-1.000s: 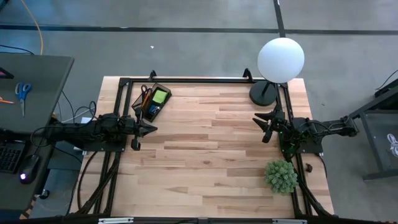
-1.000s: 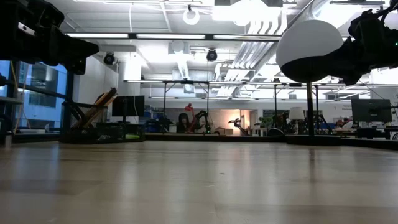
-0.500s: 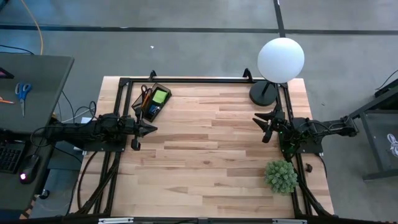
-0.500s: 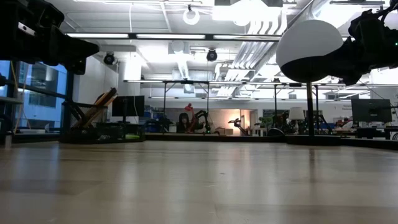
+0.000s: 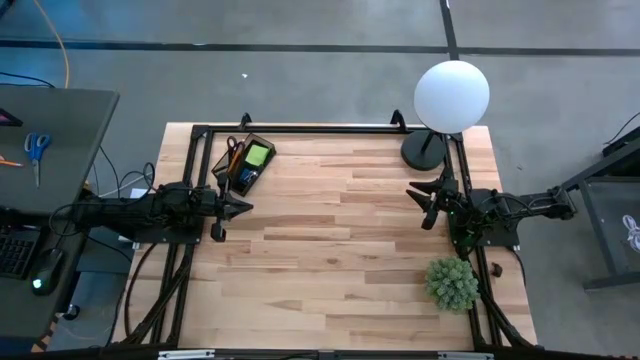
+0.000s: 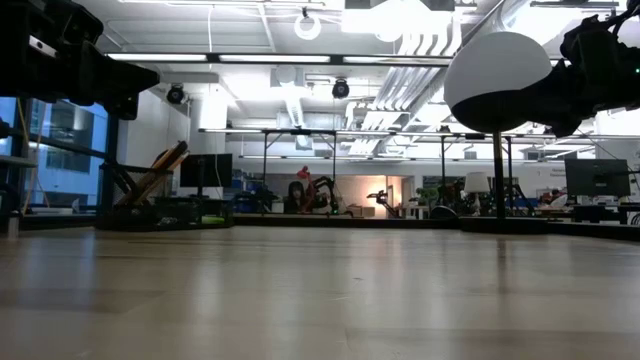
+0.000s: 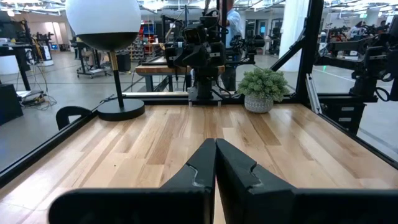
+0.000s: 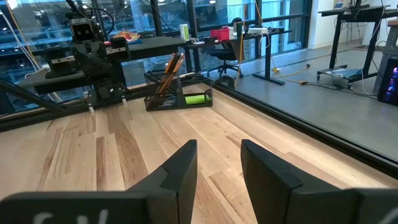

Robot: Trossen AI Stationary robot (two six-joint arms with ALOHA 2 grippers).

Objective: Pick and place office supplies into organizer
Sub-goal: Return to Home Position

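a: where are the supplies?
b: all i can spot sit in the organizer (image 5: pixel 245 163), at the table (image 5: pixel 340 270) corner on the left arm's side, along the lamp base (image 5: pixel 424 150) edge. pencils (image 8: pixel 171 64) stand upright, the green pad (image 5: pixel 257 155) lies low.
a: grippers?
b: left gripper (image 5: pixel 243 207) is pinched together on nothing, near the left edge. right gripper (image 5: pixel 420 203) is parted a little, empty, by the right edge.
a: handling?
b: pencils look light, stiff, probably slick; i'd pinch mid-shaft. the tray likely slides easily.
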